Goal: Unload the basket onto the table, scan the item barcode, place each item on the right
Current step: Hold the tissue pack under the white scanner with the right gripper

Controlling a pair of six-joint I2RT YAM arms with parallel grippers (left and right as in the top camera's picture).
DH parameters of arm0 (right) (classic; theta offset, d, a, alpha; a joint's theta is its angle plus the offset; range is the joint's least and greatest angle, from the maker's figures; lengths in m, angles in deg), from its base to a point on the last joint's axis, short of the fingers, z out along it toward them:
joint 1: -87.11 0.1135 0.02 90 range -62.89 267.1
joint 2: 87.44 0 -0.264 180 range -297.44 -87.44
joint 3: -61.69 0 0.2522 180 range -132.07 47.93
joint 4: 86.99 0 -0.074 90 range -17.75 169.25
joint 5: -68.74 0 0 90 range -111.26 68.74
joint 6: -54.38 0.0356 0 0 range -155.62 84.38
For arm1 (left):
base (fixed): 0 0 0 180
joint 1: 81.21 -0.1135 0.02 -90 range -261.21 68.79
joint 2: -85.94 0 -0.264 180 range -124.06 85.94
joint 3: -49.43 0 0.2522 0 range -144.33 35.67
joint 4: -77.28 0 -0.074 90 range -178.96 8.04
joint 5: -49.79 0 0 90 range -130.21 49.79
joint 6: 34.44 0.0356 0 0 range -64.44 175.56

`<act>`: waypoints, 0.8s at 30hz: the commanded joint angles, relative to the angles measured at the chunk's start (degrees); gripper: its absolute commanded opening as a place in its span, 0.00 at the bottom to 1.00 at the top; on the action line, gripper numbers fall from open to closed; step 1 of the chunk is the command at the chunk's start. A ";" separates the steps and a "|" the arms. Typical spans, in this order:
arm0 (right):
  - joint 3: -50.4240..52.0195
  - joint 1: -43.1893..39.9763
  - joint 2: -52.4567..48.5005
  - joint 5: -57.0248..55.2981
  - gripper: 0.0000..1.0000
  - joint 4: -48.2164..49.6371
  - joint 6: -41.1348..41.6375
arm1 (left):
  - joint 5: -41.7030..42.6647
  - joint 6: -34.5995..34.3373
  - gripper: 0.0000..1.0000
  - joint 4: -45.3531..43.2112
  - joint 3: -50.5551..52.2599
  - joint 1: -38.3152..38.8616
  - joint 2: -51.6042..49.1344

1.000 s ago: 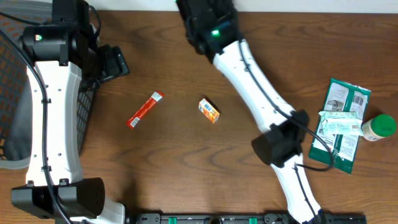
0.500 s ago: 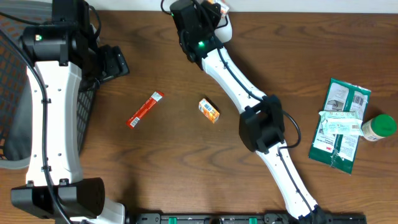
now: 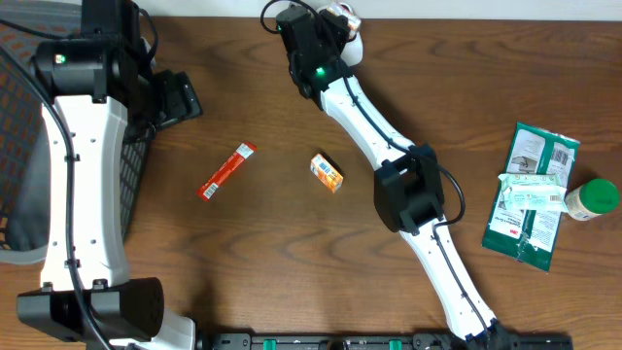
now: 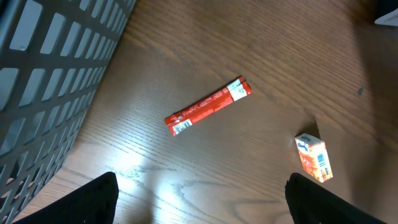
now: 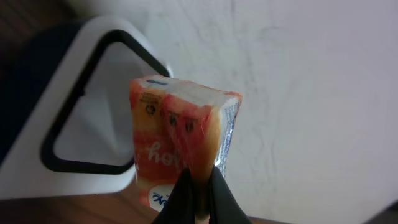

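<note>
My right gripper (image 5: 199, 177) is shut on the lower edge of an orange packet (image 5: 177, 140), holding it upright. Right behind the packet is a white scanner (image 5: 37, 183) with a dark-rimmed window. In the overhead view the right gripper (image 3: 335, 19) is at the table's back edge, next to the white scanner (image 3: 351, 23). My left gripper (image 4: 199, 199) hangs open above the table with nothing between its fingers. It stands over a red stick pack (image 4: 208, 106) and a small orange box (image 4: 314, 158).
The red stick pack (image 3: 226, 171) and the orange box (image 3: 327, 172) lie mid-table. A grey mesh basket (image 4: 50, 74) stands at the left. A green pouch (image 3: 530, 194) and a green-lidded bottle (image 3: 591, 199) lie at the right.
The right arm has lowered and turned its wrist at the table's rear edge, by the scanner. The left arm has not moved.
</note>
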 commanded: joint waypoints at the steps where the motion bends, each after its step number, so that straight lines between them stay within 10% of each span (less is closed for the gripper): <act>1: 1.42 -0.50 -0.39 3.02 0.01 0.17 1.42 | -0.11 0.74 0.86 0.31 0.17 -0.02 0.39; 24: 1.81 -2.23 -0.42 3.54 0.01 -2.84 1.40 | -0.11 0.74 0.87 0.31 0.17 -0.02 0.39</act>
